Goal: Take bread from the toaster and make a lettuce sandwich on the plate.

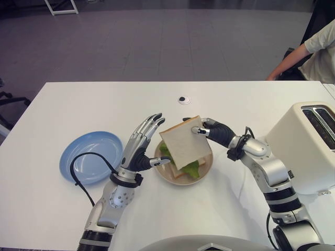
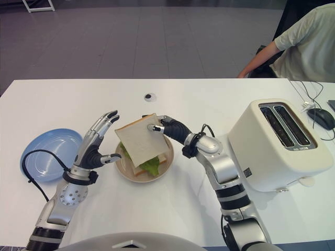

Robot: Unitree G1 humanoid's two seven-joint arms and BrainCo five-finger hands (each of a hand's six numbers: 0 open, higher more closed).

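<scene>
Top-slice time, by the look of it. The right hand [image 1: 214, 130] pinches a bread slice [image 1: 183, 144] by its corner at about 1 o'clock. The slice hangs tilted over the tan plate [image 1: 208, 164], where lettuce [image 1: 191, 168] pokes out at 5 and 10 o'clock. The left hand [image 1: 140, 147] sits at the plate's 9 o'clock with fingers spread, holding nothing, thumb near the rim.

My take: level the slice first, line it up with the bread under the lettuce, lower it flat, then let go. Dropped from that tilt, it'd probably slide off toward 7 o'clock. The free hand could steady the plate.

Hard to see: the held slice covers most of the plate's middle, so the bottom slice [image 1: 177, 174] is just a pale edge and I can't tell how it's turned. The toaster [image 2: 272, 151] at 3 o'clock shows dark slots, and I can't tell whether any bread sits inside. Blue plate [image 1: 89, 157] is farther out at 9 o'clock.
</scene>
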